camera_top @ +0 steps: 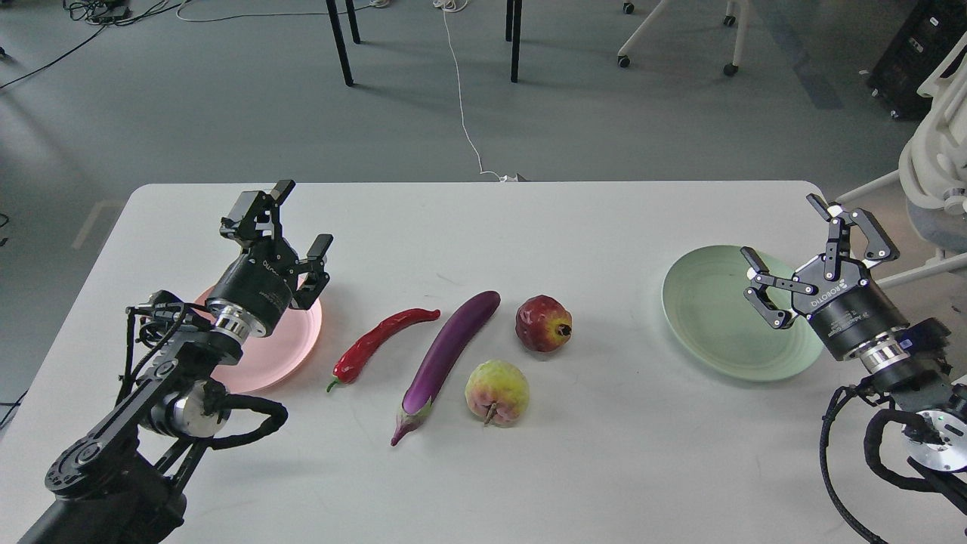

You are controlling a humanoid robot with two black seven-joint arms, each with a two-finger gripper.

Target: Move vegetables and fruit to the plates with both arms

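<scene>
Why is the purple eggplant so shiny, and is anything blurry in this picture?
Head view: the eggplant shows a pale streak of glare from overhead light along its glossy skin; the chili pepper glints too. Soft, short shadows sit under the pomegranate and the yellow-green fruit. Nothing looks blurry; both the left tool and right tool are sharp.

Bright even overhead light, soft short shadows, gloss on the eggplant (pixel 447 353), sharp focus throughout
</scene>
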